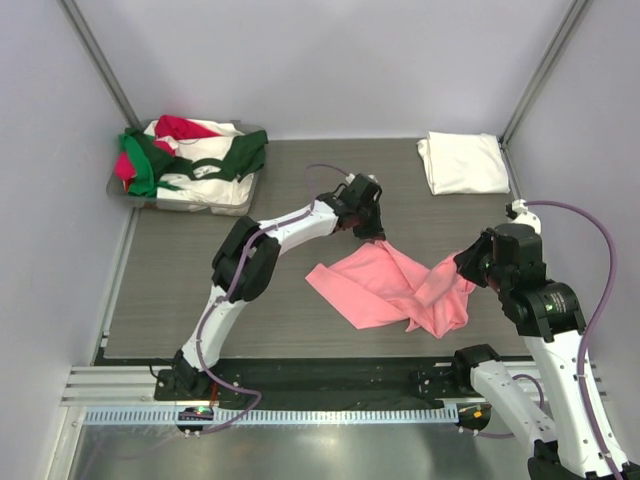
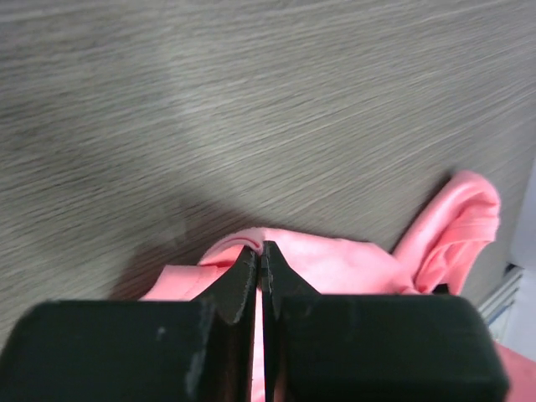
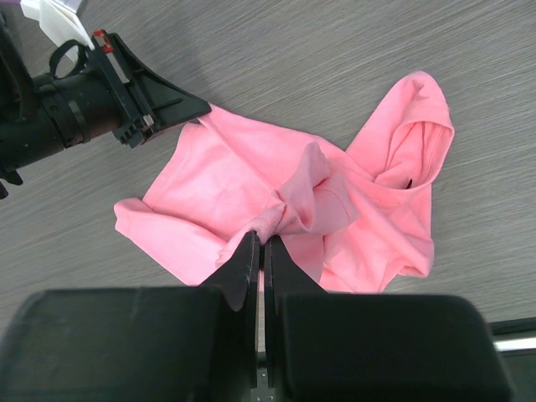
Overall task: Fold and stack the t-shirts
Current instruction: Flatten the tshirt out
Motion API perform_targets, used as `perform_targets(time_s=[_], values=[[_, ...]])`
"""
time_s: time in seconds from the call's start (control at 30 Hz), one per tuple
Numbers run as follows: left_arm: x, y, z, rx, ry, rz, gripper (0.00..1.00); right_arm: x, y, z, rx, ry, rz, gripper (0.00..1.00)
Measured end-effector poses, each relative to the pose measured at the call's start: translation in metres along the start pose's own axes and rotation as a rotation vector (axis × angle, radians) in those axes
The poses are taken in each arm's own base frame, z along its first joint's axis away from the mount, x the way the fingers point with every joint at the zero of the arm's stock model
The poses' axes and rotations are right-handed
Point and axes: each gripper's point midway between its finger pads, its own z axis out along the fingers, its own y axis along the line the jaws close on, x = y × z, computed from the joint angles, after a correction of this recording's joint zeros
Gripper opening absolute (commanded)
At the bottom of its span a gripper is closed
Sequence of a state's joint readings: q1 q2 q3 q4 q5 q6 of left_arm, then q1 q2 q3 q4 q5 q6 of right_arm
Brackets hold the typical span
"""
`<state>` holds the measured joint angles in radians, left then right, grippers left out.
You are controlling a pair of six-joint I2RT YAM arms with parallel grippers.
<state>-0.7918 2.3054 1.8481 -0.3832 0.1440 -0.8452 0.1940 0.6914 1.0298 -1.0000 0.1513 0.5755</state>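
Observation:
A salmon-pink t-shirt (image 1: 390,288) lies crumpled in the middle of the table. My left gripper (image 1: 371,232) is shut on its far edge; the left wrist view shows the cloth (image 2: 352,264) pinched between the jaws. My right gripper (image 1: 462,266) is shut on a bunched fold at the shirt's right side and lifts it a little; the right wrist view shows the pink cloth (image 3: 243,188) pinched between the jaws. A folded white t-shirt (image 1: 462,162) lies at the back right. Dark green, red and white shirts (image 1: 195,155) are heaped at the back left.
The heaped shirts sit in a shallow clear plastic tray (image 1: 240,203) at the back left corner. Grey walls close in the table on the left, back and right. The left arm (image 3: 84,105) shows in the right wrist view.

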Motion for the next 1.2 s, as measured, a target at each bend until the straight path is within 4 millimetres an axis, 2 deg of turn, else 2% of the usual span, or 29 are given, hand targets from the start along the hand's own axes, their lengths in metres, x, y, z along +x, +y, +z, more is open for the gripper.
perform_targets(time_s=[0.13,0.2,0.27,0.33,0.47,0.5,0.53,0.57,0.67,0.77,0.9,1.03,1.13,1.2], values=[[-0.012,-0.004,-0.006,0.017,-0.021,-0.022,0.0,0.0,0.0,0.0,-0.001,-0.001,-0.001,0.01],[-0.017,0.001,-0.017,0.013,-0.03,-0.032,0.0,-0.004,0.001,-0.005,0.0,-0.008,-0.002,0.01],[-0.021,0.006,-0.041,0.002,-0.038,-0.048,0.0,-0.015,0.006,-0.013,-0.012,-0.035,-0.007,0.01],[-0.034,0.004,-0.076,0.011,-0.072,-0.06,0.0,-0.034,0.013,-0.026,-0.034,-0.087,-0.009,0.01],[-0.082,-0.026,-0.184,0.097,-0.244,-0.052,0.0,-0.076,0.028,-0.06,-0.08,-0.212,-0.011,0.01],[-0.093,-0.035,-0.218,0.129,-0.306,-0.042,0.0,-0.086,0.031,-0.071,-0.09,-0.242,-0.01,0.01],[-0.103,-0.048,-0.268,0.171,-0.395,-0.024,0.0,-0.097,0.035,-0.085,-0.108,-0.282,-0.006,0.01],[-0.109,-0.051,-0.298,0.19,-0.449,-0.019,0.0,-0.105,0.037,-0.095,-0.122,-0.315,-0.003,0.01],[-0.107,-0.071,-0.4,0.274,-0.616,0.029,0.0,-0.13,0.044,-0.136,-0.174,-0.421,0.005,0.01],[-0.088,-0.074,-0.494,0.324,-0.765,0.068,0.0,-0.149,0.045,-0.178,-0.222,-0.531,0.014,0.01],[-0.057,-0.053,-0.582,0.314,-0.92,0.085,0.0,-0.16,0.04,-0.227,-0.277,-0.653,0.036,0.01],[-0.021,-0.023,-0.651,0.295,-1.051,0.086,0.0,-0.161,0.032,-0.266,-0.326,-0.749,0.05,0.01],[-0.003,-0.008,-0.685,0.291,-1.119,0.082,0.0,-0.159,0.032,-0.286,-0.371,-0.791,0.04,0.01],[0.002,-0.003,-0.697,0.281,-1.142,0.082,0.0,-0.162,0.035,-0.297,-0.398,-0.811,0.026,0.01]])
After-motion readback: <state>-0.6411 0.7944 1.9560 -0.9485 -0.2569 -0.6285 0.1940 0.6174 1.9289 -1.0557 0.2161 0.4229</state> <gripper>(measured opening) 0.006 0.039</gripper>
